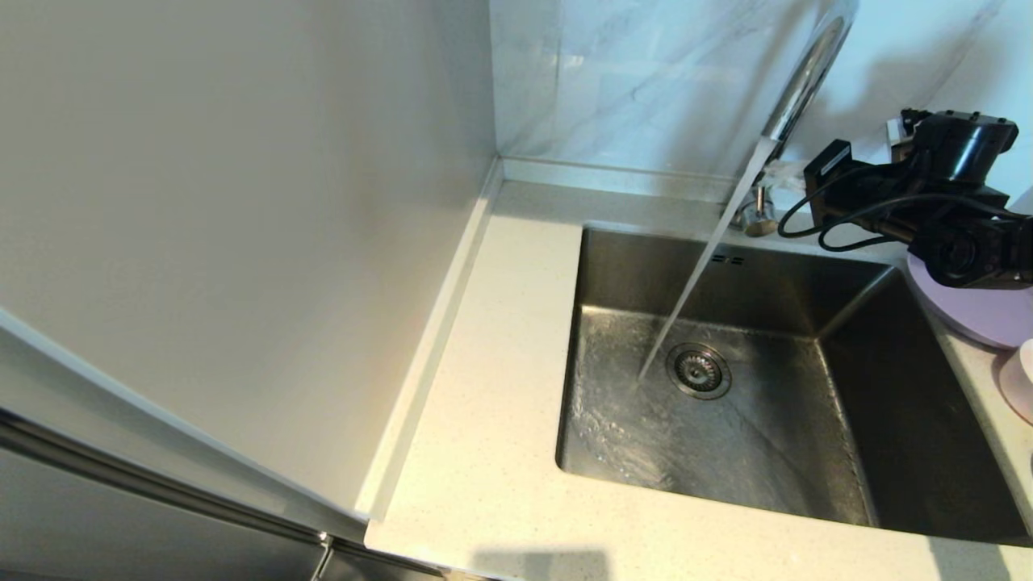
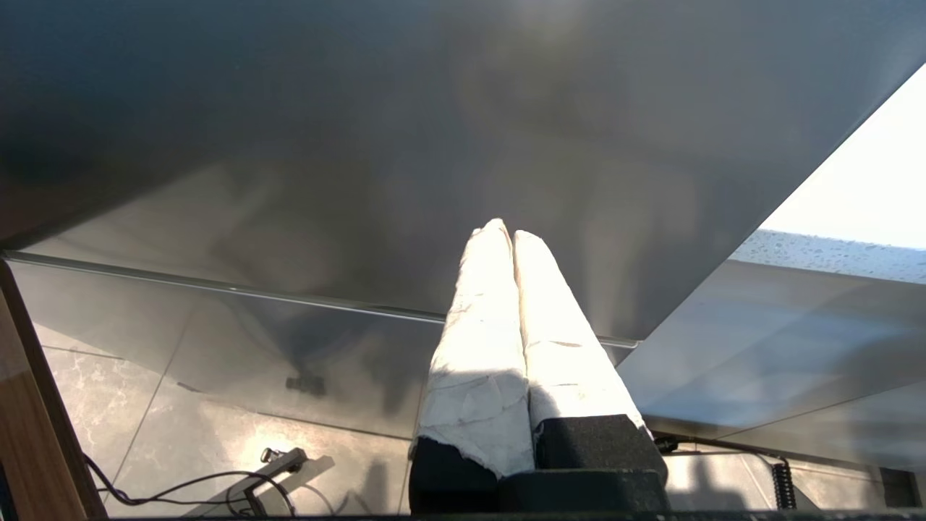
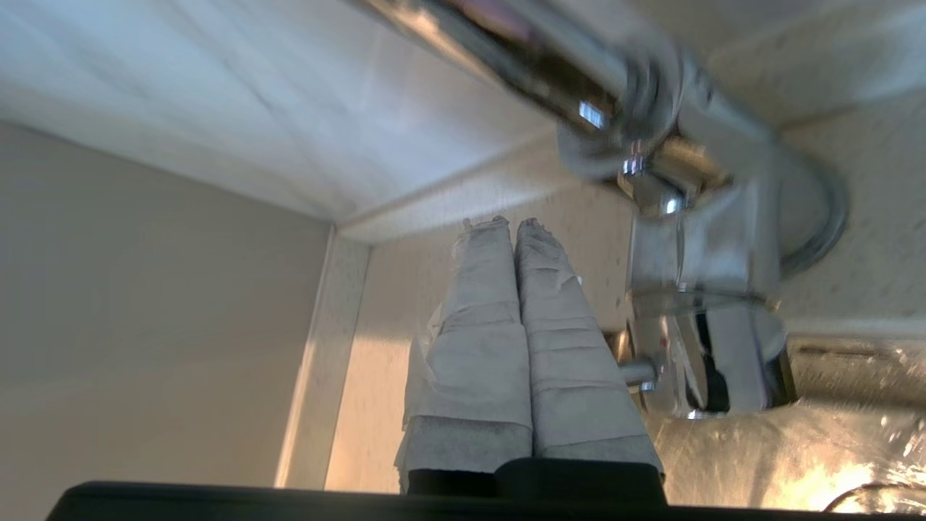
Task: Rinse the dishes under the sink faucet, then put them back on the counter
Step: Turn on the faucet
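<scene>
A lavender plate is seen on the counter, just to the right of the sink. A small pale pink cup is seen near it, at the picture's edge. Water is poured from the faucet into the sink, beside the drain strainer. The right gripper is held next to the faucet's base, its fingers pressed together with nothing between them. The left gripper is kept low by a steel panel, also closed and empty.
</scene>
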Tool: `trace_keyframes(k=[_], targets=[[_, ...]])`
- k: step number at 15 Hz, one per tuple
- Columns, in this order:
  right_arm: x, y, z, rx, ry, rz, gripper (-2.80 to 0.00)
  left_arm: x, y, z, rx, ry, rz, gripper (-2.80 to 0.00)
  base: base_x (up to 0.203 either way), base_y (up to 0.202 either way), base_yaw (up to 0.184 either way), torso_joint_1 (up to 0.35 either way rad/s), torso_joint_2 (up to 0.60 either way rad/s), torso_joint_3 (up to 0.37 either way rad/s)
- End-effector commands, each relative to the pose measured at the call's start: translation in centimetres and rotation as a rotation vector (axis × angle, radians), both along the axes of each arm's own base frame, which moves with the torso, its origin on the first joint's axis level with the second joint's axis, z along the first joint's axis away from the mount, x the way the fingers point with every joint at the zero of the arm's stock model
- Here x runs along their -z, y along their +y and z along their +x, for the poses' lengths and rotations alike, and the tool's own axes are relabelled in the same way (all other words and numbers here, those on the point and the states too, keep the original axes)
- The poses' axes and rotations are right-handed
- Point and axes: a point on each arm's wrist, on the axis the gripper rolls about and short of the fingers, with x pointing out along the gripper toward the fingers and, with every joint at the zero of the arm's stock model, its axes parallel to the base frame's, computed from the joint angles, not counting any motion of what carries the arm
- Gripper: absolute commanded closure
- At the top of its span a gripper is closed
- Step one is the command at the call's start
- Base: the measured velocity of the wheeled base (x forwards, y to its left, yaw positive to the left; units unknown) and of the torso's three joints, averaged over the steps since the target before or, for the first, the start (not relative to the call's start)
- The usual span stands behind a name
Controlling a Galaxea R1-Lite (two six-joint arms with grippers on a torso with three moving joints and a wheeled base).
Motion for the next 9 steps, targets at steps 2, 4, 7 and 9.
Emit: trace_keyframes(k=[2, 4, 7, 9], targets=[[-2.0, -0.5, -1.2, 0.040, -0.048, -0.001, 0.00, 0.0, 0.0, 0.0, 0.000, 0.000, 0.000, 0.00, 0.000, 0.000, 0.000, 0.000, 0.00, 0.000], [-3.0, -1.0, -2.3, 0.066, -0.063, -0.007, 0.00, 0.0, 0.0, 0.0, -0.001, 0.000, 0.000, 0.00, 0.000, 0.000, 0.000, 0.000, 0.00, 0.000], [-4.1, -2.6, -4.0, 0.167, -0.022, -0.065, 0.00, 0.0, 0.0, 0.0, -0.001, 0.000, 0.000, 0.00, 0.000, 0.000, 0.000, 0.000, 0.00, 0.000], [-5.5, -3.6, -6.0, 0.232, 0.004, -0.098, 0.00, 0.0, 0.0, 0.0, -0.001, 0.000, 0.000, 0.00, 0.000, 0.000, 0.000, 0.000, 0.00, 0.000]])
